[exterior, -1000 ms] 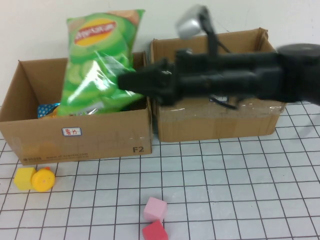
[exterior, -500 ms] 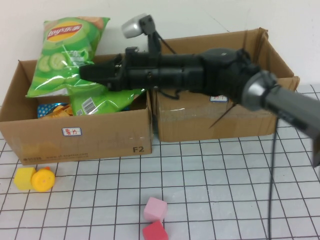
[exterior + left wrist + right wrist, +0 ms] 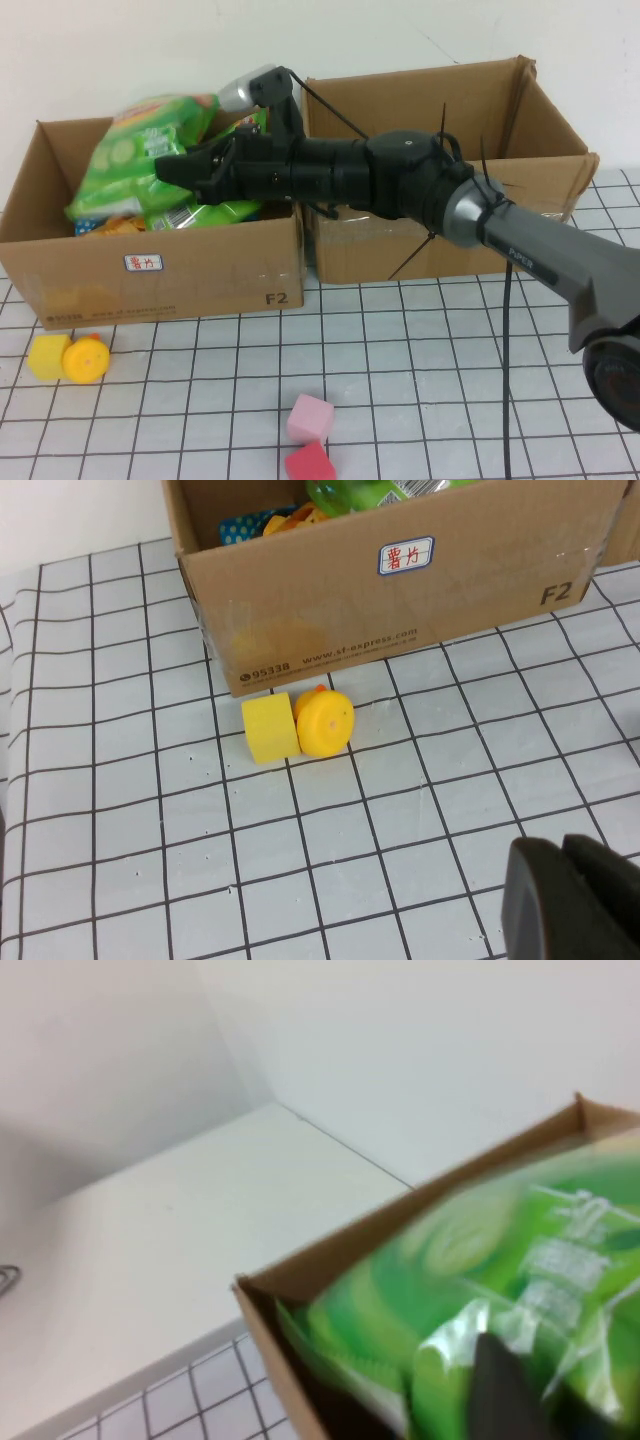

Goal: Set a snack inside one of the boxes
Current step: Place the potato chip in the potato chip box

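A green chips bag [image 3: 130,160] lies tilted inside the left cardboard box [image 3: 150,280], on top of other snack packets. My right gripper [image 3: 172,170] reaches across from the right, low over this box, and is opening to let go of the chips bag. The right wrist view shows the crumpled bag [image 3: 500,1260] around a dark fingertip [image 3: 500,1385] and the box's corner. The right cardboard box [image 3: 440,250] stands beside the left one, behind the arm. My left gripper [image 3: 565,895] is out of the high view; it hovers shut and empty over the checked table in front of the left box [image 3: 400,600].
A yellow block [image 3: 47,356] and a yellow round toy [image 3: 87,359] lie in front of the left box; they also show in the left wrist view [image 3: 269,727]. A pink block [image 3: 309,418] and a red block [image 3: 309,463] lie at the front middle.
My right gripper has swung left and lowered the chips bag from above the boxes down into the left box. The blocks have not moved.
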{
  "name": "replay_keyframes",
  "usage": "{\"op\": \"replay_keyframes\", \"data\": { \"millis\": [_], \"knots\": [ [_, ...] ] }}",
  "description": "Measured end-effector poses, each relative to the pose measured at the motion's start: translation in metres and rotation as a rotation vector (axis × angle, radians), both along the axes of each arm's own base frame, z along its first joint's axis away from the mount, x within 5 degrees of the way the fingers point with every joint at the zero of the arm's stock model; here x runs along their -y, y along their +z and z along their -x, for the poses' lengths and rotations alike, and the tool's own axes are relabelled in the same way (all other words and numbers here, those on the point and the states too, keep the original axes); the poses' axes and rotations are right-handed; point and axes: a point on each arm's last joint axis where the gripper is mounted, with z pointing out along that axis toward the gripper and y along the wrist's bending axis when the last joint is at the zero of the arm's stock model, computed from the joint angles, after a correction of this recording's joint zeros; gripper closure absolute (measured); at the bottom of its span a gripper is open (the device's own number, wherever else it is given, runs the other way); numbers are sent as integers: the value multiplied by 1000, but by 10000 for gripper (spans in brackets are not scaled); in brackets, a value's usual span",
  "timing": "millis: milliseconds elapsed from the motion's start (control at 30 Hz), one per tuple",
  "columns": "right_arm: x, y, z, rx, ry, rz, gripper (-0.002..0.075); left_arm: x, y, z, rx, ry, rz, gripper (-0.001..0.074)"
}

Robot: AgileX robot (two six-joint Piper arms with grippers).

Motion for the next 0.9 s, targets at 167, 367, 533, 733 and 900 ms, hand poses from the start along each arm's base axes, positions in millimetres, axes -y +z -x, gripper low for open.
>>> {"op": "replay_keyframes", "data": {
  "millis": [167, 367, 533, 733, 900],
  "knots": [
    [0, 0, 1, -7, 7, -2, 214, 0, 0, 0, -1, 0, 4, 736],
    [-1, -2, 8, 21, 92, 48, 312, 0, 0, 0, 1, 0, 4, 736],
    [2, 15, 21, 114, 198, 136, 601, 0, 0, 0, 3, -1, 4, 736],
    [18, 57, 42, 148, 258, 326, 712, 1, 2, -1, 24, -7, 17, 736],
    [43, 95, 63, 173, 272, 560, 720, 4, 6, -3, 73, -22, 49, 736]
  ]
}}
